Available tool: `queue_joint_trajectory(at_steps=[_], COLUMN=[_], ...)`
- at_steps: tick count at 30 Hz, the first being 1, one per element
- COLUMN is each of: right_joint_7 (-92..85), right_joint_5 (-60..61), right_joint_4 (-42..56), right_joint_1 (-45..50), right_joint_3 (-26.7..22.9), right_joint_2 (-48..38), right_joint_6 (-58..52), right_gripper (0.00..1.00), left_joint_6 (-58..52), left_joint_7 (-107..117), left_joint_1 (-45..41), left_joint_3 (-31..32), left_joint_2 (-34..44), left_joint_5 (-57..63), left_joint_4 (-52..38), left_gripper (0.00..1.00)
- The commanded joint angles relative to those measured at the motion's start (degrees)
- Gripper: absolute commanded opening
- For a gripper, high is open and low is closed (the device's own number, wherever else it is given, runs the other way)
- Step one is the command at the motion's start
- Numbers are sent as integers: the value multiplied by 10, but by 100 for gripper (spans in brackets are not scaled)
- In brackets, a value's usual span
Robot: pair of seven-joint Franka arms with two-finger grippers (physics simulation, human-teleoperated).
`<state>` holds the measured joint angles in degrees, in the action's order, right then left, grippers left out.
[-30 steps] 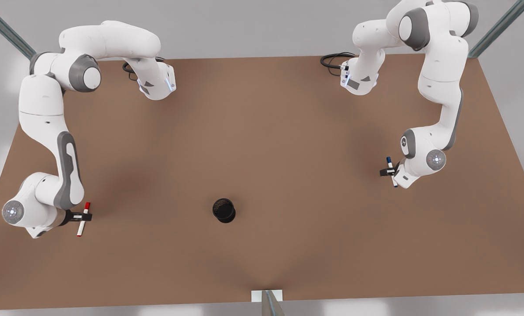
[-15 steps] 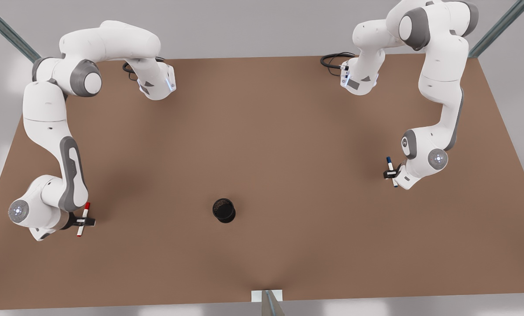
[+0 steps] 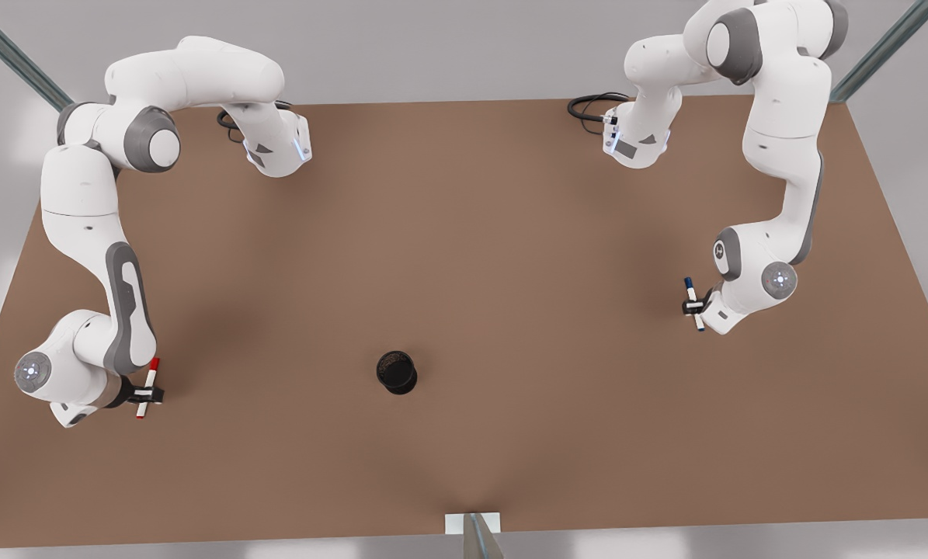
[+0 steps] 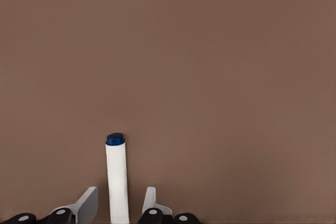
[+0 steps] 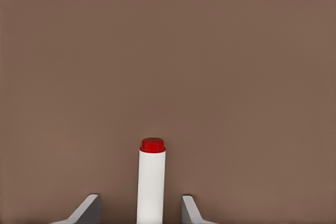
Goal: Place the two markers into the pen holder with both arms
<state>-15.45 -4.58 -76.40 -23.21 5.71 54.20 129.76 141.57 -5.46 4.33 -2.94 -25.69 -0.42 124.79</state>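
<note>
The pen holder (image 3: 396, 372), a small black round cup, stands upright on the brown table near the front middle. The red-capped marker (image 3: 146, 388) (image 5: 151, 182) lies flat at the front view's left. My right gripper (image 3: 144, 394) (image 5: 139, 206) straddles its white barrel, open, with a gap on each side. At the front view's right lies the blue-capped marker (image 3: 693, 303) (image 4: 117, 182). My left gripper (image 3: 695, 306) (image 4: 119, 206) sits over its middle, open, with narrower gaps beside the barrel. Both markers are far from the holder.
Both arm bases (image 3: 277, 147) (image 3: 634, 140) stand at the table's far edge with black cables (image 3: 588, 105) beside them. A small white bracket (image 3: 472, 524) sits at the front edge. Bare brown tabletop (image 3: 464, 256) lies between each marker and the holder.
Both grippers have settled lower and closer around their markers, and the arm at the front view's left shifted inward. The markers and the pen holder have not moved.
</note>
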Motion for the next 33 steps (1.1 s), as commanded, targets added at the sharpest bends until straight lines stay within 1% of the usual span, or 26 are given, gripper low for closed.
queue_joint_trajectory(at_steps=[1,2,3,5,11,12,13,18,20,22,30,33], right_joint_7=[-5,-6,-6,-6,-5,-5,-5,-5,-5,-5,-7,-6], right_joint_5=[-2,-3,-3,-2,-1,-1,0,1,1,1,1,1], right_joint_4=[0,0,0,1,5,8,9,10,12,14,14,14], right_joint_1=[0,0,0,0,0,0,0,0,0,0,-1,-1], right_joint_3=[0,0,0,0,0,0,0,0,0,0,-1,-1], right_joint_2=[-1,-2,-2,-1,1,1,1,2,5,7,6,6], right_joint_6=[2,2,2,2,3,3,3,3,3,3,2,2], right_gripper=[52,52,52,52,50,50,50,50,50,47,46,37], left_joint_6=[-7,-7,-7,-7,-7,-7,-7,-6,-6,-6,-8,-8], left_joint_7=[-3,-3,-3,-3,-3,-3,-3,-3,13,17,32,48], left_joint_1=[1,0,1,0,0,0,0,-1,-2,-3,-4,-6], left_joint_3=[0,0,0,0,0,0,0,0,0,0,0,0], left_joint_2=[-1,-1,-1,-1,-1,-3,-5,-8,-8,-7,-7,-4], left_joint_5=[1,1,2,2,2,2,2,2,2,2,2,1], left_joint_4=[-1,-1,-1,-2,-2,-2,-2,-2,-2,-2,-2,-2], left_gripper=[57,56,51,47,44,40,40,39,32,24,23,23])
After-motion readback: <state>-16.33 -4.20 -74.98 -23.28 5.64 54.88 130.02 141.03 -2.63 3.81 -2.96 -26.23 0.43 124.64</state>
